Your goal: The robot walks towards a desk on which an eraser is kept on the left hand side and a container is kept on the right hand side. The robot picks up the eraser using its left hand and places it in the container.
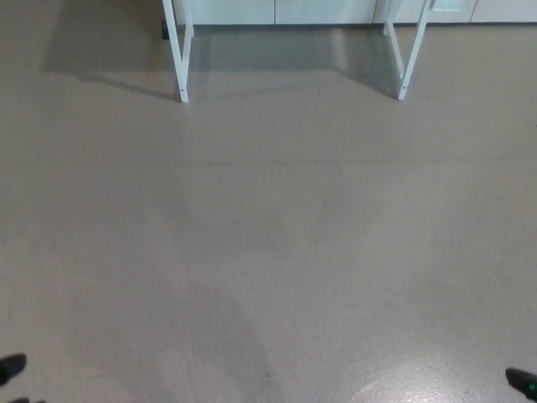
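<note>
1. Looking down at grey floor [268, 252], which fills most of the head view.
2. White worktop legs at top: one pair at left [179, 59], one pair at right [409, 54]; worktop surface itself out of view.
3. Pale cabinet fronts [277, 10] behind the legs.
4. Left robot hand [12, 368]: only a black tip at bottom-left corner, can't tell if released or clenched.
5. Right robot hand [522, 382]: black tip with a green spot at bottom-right corner, can't tell either.
6. Eraser and container not visible.
</note>
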Tool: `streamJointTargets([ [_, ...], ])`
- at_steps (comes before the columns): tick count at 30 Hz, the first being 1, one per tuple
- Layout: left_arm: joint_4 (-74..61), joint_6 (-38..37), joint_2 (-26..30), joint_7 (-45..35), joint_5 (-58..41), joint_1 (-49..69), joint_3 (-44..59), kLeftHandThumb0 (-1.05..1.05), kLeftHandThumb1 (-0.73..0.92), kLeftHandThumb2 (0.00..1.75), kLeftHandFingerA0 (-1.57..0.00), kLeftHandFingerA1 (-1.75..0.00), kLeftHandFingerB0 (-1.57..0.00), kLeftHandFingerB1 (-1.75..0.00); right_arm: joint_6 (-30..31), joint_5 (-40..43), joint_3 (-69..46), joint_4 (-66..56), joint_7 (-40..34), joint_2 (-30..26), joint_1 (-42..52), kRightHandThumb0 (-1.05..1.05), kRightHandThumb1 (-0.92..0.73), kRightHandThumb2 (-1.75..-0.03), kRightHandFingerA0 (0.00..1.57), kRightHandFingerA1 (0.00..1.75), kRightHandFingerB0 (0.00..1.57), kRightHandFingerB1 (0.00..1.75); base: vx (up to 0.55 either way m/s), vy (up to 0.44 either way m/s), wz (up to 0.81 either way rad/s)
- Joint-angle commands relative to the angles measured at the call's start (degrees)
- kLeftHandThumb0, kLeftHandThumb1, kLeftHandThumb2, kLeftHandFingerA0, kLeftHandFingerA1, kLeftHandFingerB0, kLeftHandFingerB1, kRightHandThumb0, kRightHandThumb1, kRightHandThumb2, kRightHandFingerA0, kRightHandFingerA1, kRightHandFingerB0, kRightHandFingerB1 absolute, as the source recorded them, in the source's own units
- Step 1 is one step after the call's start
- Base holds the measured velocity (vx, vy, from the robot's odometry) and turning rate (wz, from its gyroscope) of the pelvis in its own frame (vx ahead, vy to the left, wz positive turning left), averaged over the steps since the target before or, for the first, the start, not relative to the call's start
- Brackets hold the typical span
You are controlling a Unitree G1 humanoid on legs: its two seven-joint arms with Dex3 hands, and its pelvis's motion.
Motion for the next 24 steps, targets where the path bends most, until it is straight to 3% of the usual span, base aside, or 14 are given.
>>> streamJointTargets([
  [1, -4.96, 10.21, 1.61, -6.98, -10.42, 0.58, 4.31, -0.10, 0.51, 0.92, -0.27, -0.54, -0.21, -0.50, 3.56, 9.07, -3.30, -5.46, 6.13, 0.67, 2.15, -0.14, -0.47, -0.90, 0.36, 0.60, 0.14, 0.49, 0.00, 0.000, 0.00],
  [9, -7.09, 12.47, 1.29, -6.63, -10.53, 1.24, 4.72, -0.08, 0.50, 0.92, -0.27, -0.54, -0.21, -0.50, 4.52, 9.06, -3.76, -5.92, 6.90, 0.55, 2.35, -0.13, -0.47, -0.90, 0.35, 0.59, 0.13, 0.49, 0.00, 0.000, 0.00],
  [20, -5.80, 8.76, 2.06, -5.66, -8.21, 2.90, 3.06, -0.10, 0.46, 0.88, -0.28, -0.55, -0.20, -0.50, -0.90, 5.29, -3.81, -4.43, 1.76, 1.40, 3.83, -0.10, -0.45, -0.89, 0.37, 0.60, 0.19, 0.51, 0.00, 0.000, 0.00],
  [24, -5.11, 5.95, 3.04, -5.01, -5.99, 3.35, 1.45, -0.12, 0.45, 0.88, -0.22, -0.53, -0.19, -0.50, -1.49, 2.34, -2.67, -4.60, -0.23, 0.47, 4.20, -0.12, -0.44, -0.88, 0.36, 0.59, 0.20, 0.51, 0.00, 0.000, 0.00],
])
